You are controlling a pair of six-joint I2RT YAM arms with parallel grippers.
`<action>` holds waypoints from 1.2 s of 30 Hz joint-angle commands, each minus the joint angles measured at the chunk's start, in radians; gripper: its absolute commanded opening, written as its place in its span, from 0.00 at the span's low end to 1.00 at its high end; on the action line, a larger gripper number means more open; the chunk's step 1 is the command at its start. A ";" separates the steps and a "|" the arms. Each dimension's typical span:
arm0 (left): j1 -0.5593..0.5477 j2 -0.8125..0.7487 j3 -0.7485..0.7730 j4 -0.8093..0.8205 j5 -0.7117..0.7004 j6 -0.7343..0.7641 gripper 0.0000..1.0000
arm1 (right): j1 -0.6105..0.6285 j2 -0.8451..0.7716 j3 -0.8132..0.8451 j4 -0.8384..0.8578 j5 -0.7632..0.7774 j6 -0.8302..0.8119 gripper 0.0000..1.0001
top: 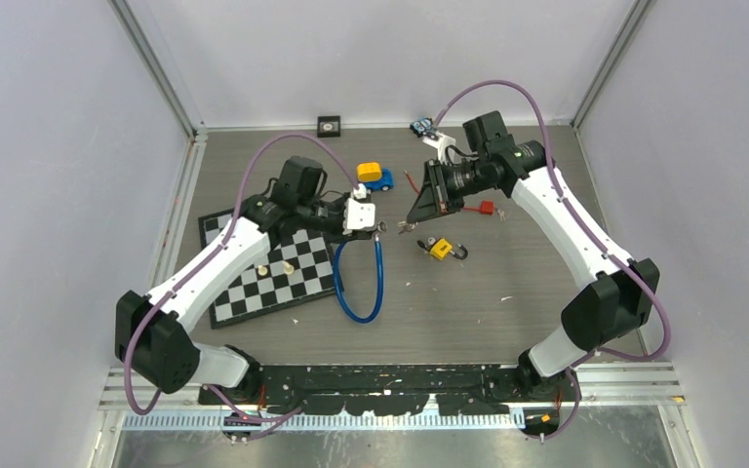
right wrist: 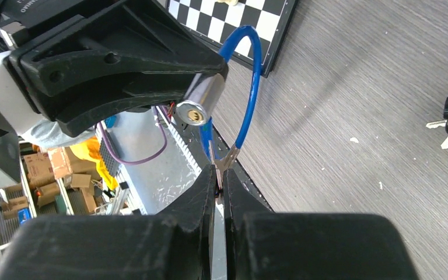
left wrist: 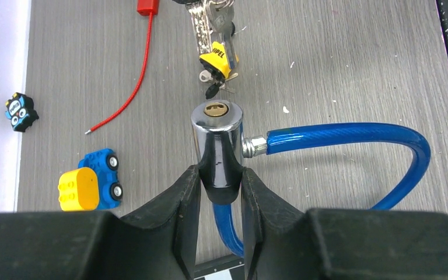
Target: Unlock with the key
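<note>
Above the middle of the table (top: 527, 292), the left gripper (left wrist: 220, 181) clamps the chrome lock cylinder (left wrist: 216, 140) with its keyhole (right wrist: 189, 112) facing the right gripper (right wrist: 220, 175), whose closed fingers (right wrist: 195, 201) pinch the key (right wrist: 226, 158) tip-forward, seemingly ready to insert.

— What's carrying everything?
— A grey wood-grain table (top: 546, 322). A chessboard (top: 254, 288) lies flat at centre left.
— And elsewhere?
— A blue and yellow toy car (top: 374, 176) at upper middle, a bunch of keys with a yellow tag (top: 440, 249) at centre, and a red-tipped wire (top: 487, 208) just right of centre.
</note>
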 commanded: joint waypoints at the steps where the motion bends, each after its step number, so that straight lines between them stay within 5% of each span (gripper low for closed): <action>1: -0.017 -0.031 -0.036 0.094 -0.004 -0.023 0.00 | 0.027 -0.020 0.050 -0.008 0.004 0.015 0.00; 36: -0.041 -0.059 -0.089 0.142 -0.050 -0.033 0.00 | 0.044 0.066 -0.012 0.047 -0.038 0.088 0.00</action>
